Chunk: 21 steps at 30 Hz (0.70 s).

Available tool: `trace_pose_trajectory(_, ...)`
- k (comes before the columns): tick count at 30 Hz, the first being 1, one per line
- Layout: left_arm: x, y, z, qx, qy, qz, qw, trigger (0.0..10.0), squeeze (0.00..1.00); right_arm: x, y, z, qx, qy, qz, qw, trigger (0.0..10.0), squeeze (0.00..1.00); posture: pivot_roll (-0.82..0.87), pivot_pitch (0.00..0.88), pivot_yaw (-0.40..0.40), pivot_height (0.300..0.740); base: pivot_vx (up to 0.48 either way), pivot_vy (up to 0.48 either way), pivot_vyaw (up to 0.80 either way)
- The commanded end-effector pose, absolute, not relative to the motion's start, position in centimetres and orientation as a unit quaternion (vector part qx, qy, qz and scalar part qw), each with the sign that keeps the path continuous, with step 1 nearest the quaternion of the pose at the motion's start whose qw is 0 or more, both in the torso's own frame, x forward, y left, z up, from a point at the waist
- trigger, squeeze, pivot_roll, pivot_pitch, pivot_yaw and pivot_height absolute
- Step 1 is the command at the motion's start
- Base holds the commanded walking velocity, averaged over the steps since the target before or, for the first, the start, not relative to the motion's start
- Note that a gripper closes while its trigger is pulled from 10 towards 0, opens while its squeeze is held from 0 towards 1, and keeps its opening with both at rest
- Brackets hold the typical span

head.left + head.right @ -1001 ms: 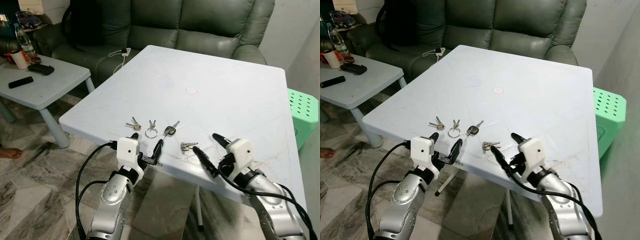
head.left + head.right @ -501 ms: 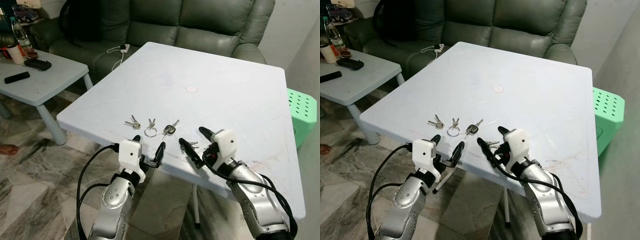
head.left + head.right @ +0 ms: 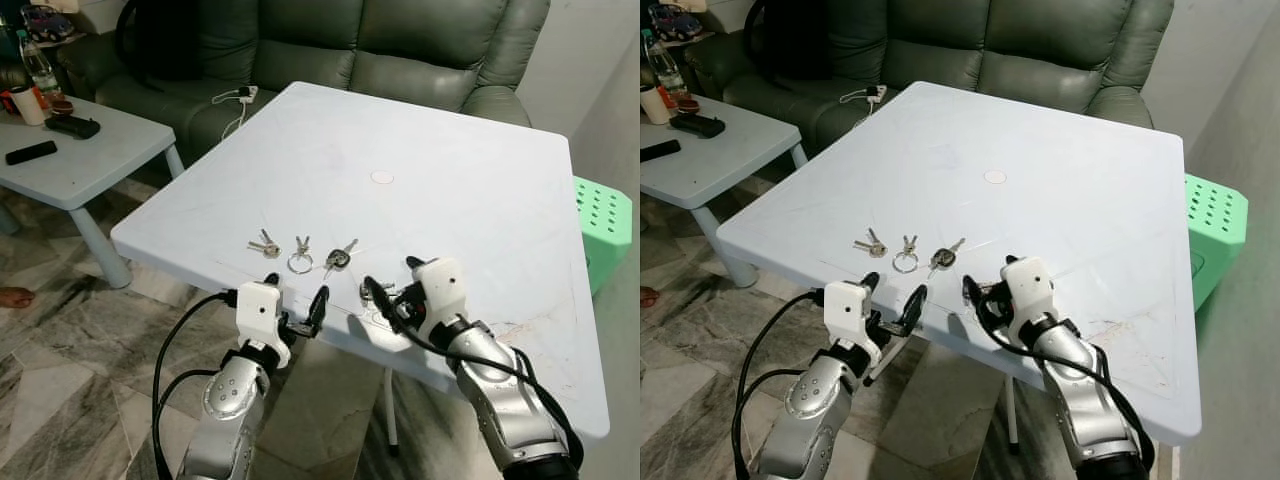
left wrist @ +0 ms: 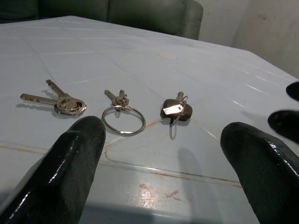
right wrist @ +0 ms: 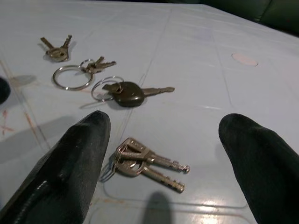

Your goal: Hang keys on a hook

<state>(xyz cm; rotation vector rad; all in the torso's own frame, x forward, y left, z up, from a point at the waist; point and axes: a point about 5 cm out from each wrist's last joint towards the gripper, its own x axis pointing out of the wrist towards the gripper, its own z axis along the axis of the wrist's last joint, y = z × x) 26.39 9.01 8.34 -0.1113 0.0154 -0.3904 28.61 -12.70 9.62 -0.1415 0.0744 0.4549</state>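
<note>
Right fingers (image 5: 79,158) astride keys (image 5: 147,162)

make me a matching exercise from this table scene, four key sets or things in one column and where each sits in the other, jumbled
Things:
1. black-headed key
2. key set with the large plain ring
3. two-key set
4. right end effector

Places:
A. lying between the right end effector's open fingers
B. second from the robot's left in the row of keys
C. over the table's near edge, straddling a key set
D. just left of the two-key set, beside the ringed set

Pairs: 1-D, 2-B, 3-A, 4-C
</note>
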Motion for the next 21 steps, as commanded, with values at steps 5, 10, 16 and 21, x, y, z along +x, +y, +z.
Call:
trace_pose_trajectory(5,26.2,8.8,8.6,-0.055,0.004,-0.202,0.978,10.0,0.0,28.7,-12.5,9.6,-0.074,0.04,0.216,0.973,10.0,0.0,-0.04,0.036,-0.077,0.74,0.0,0.0,0.0)
trace_pose_trajectory(10,26.0,8.7,8.6,-0.055,0.006,-0.205,0.977,10.0,0.0,28.9,-12.3,9.5,-0.078,0.043,0.21,0.974,10.0,0.0,-0.04,0.035,-0.07,0.74,0.0,0.0,0.0)
trace_pose_trajectory(16,25.6,8.4,8.6,-0.052,0.012,-0.208,0.977,10.0,0.0,29.2,-12.0,9.6,-0.081,0.039,0.209,0.974,10.0,0.0,-0.03,0.034,-0.065,0.74,0.0,0.0,0.0)
trace_pose_trajectory(21,25.2,8.2,8.5,-0.05,0.013,-0.212,0.976,10.0,0.0,29.3,-11.7,9.6,-0.08,0.042,0.206,0.974,10.0,0.0,-0.03,0.029,-0.064,0.74,0.0,0.0,0.0)
